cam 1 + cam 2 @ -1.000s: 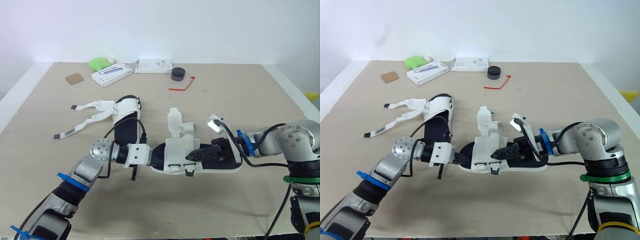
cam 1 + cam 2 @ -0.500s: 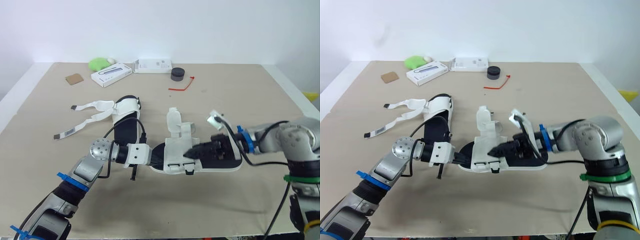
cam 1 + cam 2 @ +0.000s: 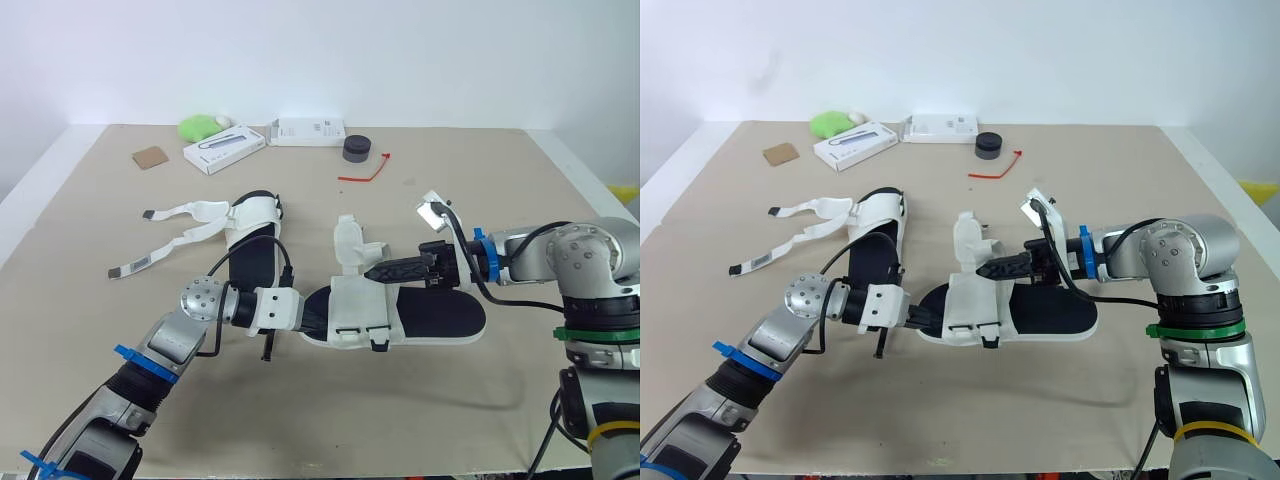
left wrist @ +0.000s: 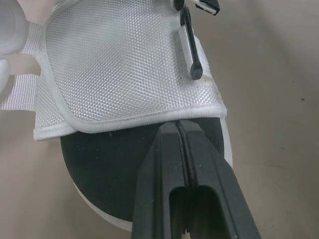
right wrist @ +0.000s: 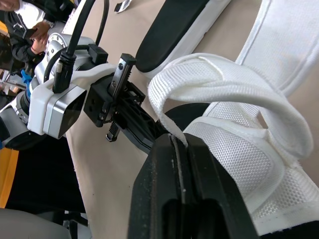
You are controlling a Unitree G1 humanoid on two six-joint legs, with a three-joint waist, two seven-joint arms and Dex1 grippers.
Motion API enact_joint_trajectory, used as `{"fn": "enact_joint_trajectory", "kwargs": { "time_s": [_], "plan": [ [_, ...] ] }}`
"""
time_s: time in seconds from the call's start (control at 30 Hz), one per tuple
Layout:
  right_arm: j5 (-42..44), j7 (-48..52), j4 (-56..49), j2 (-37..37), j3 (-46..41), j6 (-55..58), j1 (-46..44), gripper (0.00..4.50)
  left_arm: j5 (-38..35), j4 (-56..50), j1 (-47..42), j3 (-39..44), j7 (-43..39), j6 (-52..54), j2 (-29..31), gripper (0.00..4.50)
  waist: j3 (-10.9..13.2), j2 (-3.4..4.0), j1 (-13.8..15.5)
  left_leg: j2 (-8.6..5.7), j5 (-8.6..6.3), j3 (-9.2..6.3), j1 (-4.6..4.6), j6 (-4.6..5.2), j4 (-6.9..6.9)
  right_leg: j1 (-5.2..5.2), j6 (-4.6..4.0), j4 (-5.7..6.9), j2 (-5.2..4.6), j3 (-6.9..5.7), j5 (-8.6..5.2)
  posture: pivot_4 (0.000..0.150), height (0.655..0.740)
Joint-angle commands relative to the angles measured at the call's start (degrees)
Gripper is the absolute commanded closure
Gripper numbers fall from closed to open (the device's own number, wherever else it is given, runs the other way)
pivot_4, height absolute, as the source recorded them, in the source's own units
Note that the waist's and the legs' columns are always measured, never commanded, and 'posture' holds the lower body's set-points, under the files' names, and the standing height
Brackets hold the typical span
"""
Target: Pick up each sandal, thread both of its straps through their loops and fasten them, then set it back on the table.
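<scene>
Pinches the strap in the closed right end effector, sandal just below on the worktop, left end effector pressed shut on top of its toe end; risks strap slipping or toe yanking free under hard pull.

The beige rectangular worktop is looked down on and forward, from head height over both arms, by the two eye views, which are set side by side and share almost the whole scene. The left wrist view is taken very near along the left pincer, facing the white mesh sandal with a black sole. The right wrist view is taken just as near along the right pincer, facing the looped white webbing strap of that sandal with the left pincer beyond, so the sandal is shared by all four views.
</scene>
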Motion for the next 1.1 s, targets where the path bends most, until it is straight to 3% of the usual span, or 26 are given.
{"fn": "enact_joint_trajectory", "kwargs": {
  "time_s": [0.03,0.63,0.87,0.9,0.97,1.0,1.07,1.1],
  "plan": [
    [0.8,1.3,-4.2,-0.8,-0.5,-0.1,1.4,4.46,1.5,0.6,1.4,-1.0,-0.5,0.6,1.2,4.50,0.0,0.00,0.0,0.00,0.00,0.00,0.00,0.00,0.00,0.00,0.00,0.00,0.00,-0.01,0.00,0.150,0.7400],
    [1.4,1.6,-15.9,-2.7,-1.3,-2.9,12.5,4.46,1.7,1.4,1.1,-1.5,-0.6,0.2,0.8,4.50,0.0,0.04,0.0,0.00,0.00,-0.06,0.02,0.00,0.00,0.04,-0.02,0.01,0.03,-0.07,-0.02,0.150,0.7400],
    [3.6,0.9,-15.0,-1.4,-4.1,-0.7,12.5,4.46,1.7,1.9,0.9,-1.6,-0.7,-0.1,0.7,4.50,0.0,0.05,0.0,0.00,0.00,-0.06,0.04,0.00,0.00,0.06,-0.03,0.01,0.05,-0.07,-0.03,0.150,0.7400],
    [3.9,1.1,-14.7,-1.7,-4.2,-0.2,12.2,3.97,1.7,2.0,0.8,-1.6,-0.7,-0.1,0.7,4.50,0.0,0.06,0.0,0.00,0.00,-0.06,0.04,0.00,0.00,0.06,-0.03,0.00,0.05,-0.07,-0.03,0.150,0.7400],
    [3.9,1.6,-14.7,-2.4,-4.4,-0.5,11.7,3.70,1.7,1.9,0.9,-1.6,-0.7,-0.1,0.6,4.50,0.0,0.06,0.0,0.00,0.00,-0.06,0.04,0.00,0.00,0.06,-0.03,0.01,0.05,-0.07,-0.03,0.150,0.7400],
    [4.0,2.1,-14.5,-2.8,-4.5,-0.7,11.5,3.02,1.7,1.9,1.0,-1.7,-0.7,-0.1,0.6,4.50,0.0,0.06,0.0,0.00,0.00,-0.06,0.04,0.00,0.00,0.06,-0.03,0.01,0.04,-0.07,-0.03,0.150,0.7400],
    [3.8,3.2,-14.3,-3.8,-4.8,-2.2,11.0,2.28,1.7,1.8,1.0,-1.8,-0.7,0.0,0.5,4.50,0.0,0.06,0.0,-0.01,0.00,-0.06,0.04,0.00,0.01,0.06,-0.02,0.01,0.03,-0.06,-0.03,0.150,0.7400],
    [3.8,3.7,-14.2,-4.4,-4.9,-2.7,10.8,1.70,1.7,1.7,1.1,-1.8,-0.7,0.0,0.5,4.50,0.0,0.06,0.0,-0.01,0.00,-0.06,0.04,0.00,0.01,0.06,-0.02,0.00,0.03,-0.07,-0.03,0.150,0.7400]
  ]
}}
